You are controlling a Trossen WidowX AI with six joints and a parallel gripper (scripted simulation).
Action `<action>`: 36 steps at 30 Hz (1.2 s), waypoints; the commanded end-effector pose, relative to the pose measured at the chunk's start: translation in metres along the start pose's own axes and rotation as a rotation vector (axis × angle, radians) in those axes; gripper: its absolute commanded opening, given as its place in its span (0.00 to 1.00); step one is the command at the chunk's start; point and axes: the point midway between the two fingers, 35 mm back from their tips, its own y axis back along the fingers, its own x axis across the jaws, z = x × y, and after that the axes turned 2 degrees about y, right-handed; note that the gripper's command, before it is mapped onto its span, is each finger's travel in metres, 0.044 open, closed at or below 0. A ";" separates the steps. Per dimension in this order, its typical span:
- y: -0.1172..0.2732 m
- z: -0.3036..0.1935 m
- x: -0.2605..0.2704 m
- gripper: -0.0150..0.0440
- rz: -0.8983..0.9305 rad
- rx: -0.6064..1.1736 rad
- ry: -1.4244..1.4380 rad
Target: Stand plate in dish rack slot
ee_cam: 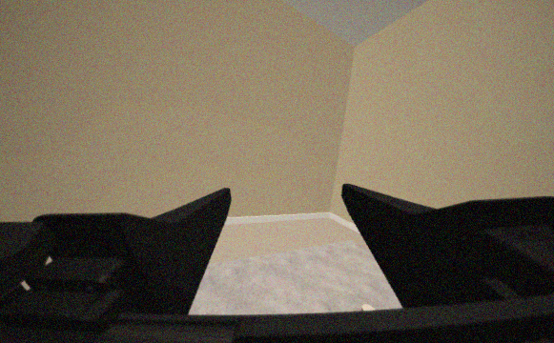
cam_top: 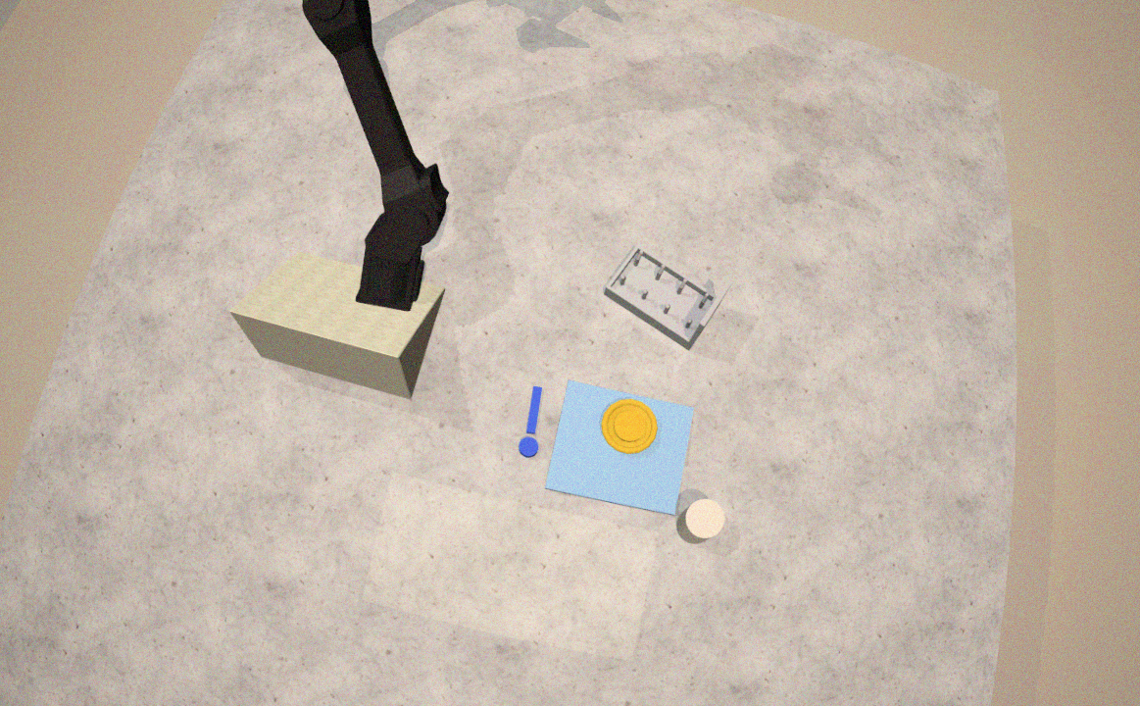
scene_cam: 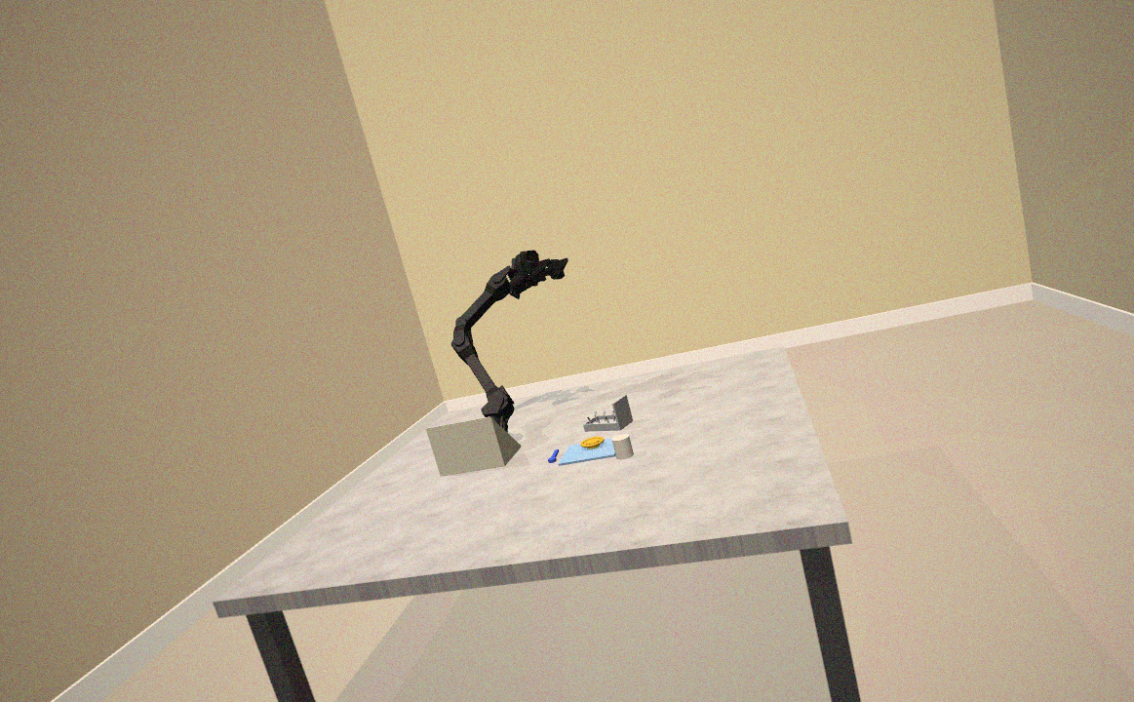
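Note:
A yellow round plate point(cam_top: 628, 426) point(scene_cam: 592, 443) lies flat on the light blue mat. A grey dish rack point(cam_top: 646, 318) point(scene_cam: 603, 427) with several short pegs and a raised panel at one end stands behind the mat; its slots hold nothing. My gripper point(ee_cam: 286, 191) point(scene_cam: 566, 267) is open and empty. In the exterior view it is high above the table, well above the plate and rack. It is outside the top view. The wrist view shows the walls and part of the table between the fingers, with no plate or rack.
The light blue mat point(cam_top: 591, 479) point(scene_cam: 572, 459) lies under the plate. A pale cylinder point(cam_top: 704, 519) point(scene_cam: 623, 447) stands by the mat's corner. A blue spoon-like piece point(cam_top: 534, 410) point(scene_cam: 553, 455) lies left of the mat. A large beige block point(cam_top: 327, 331) point(scene_cam: 468, 448) stands beside the arm's base.

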 end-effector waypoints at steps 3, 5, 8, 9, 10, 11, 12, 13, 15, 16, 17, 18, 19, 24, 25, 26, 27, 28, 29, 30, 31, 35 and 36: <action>-0.039 -0.029 0.003 0.93 -0.053 0.079 0.141; -0.051 -0.040 0.002 0.93 -0.065 0.120 0.193; -0.068 -0.056 0.000 0.93 -0.080 0.186 0.268; -0.074 -0.062 -0.002 0.93 -0.090 0.206 0.276; -0.081 -0.067 -0.004 0.93 -0.101 0.228 0.284; -0.088 -0.073 -0.007 0.93 -0.112 0.250 0.292; -0.094 -0.079 -0.009 0.93 -0.118 0.273 0.310; -0.099 -0.085 -0.011 0.93 -0.123 0.297 0.328; -0.110 -0.096 -0.016 0.93 -0.134 0.345 0.362; -0.115 -0.101 -0.019 0.93 -0.139 0.370 0.378; -0.120 -0.107 -0.022 0.93 -0.144 0.394 0.393; -0.125 -0.113 -0.025 0.93 -0.148 0.419 0.408; -0.129 -0.118 -0.028 0.93 -0.150 0.446 0.428; -0.151 -0.148 -0.045 0.93 -0.151 0.588 0.520; -0.155 -0.154 -0.048 0.93 -0.150 0.617 0.536; -0.158 -0.160 -0.052 0.93 -0.148 0.646 0.551; -0.162 -0.166 -0.056 0.93 -0.146 0.675 0.566; -0.165 -0.171 -0.060 0.93 -0.143 0.705 0.580; -0.168 -0.178 -0.065 0.93 -0.140 0.736 0.594; -0.172 -0.184 -0.069 0.93 -0.135 0.768 0.607; -0.175 -0.190 -0.074 0.93 -0.131 0.800 0.619; -0.185 -0.214 -0.093 0.93 -0.105 0.927 0.656; -0.187 -0.220 -0.098 0.93 -0.096 0.958 0.663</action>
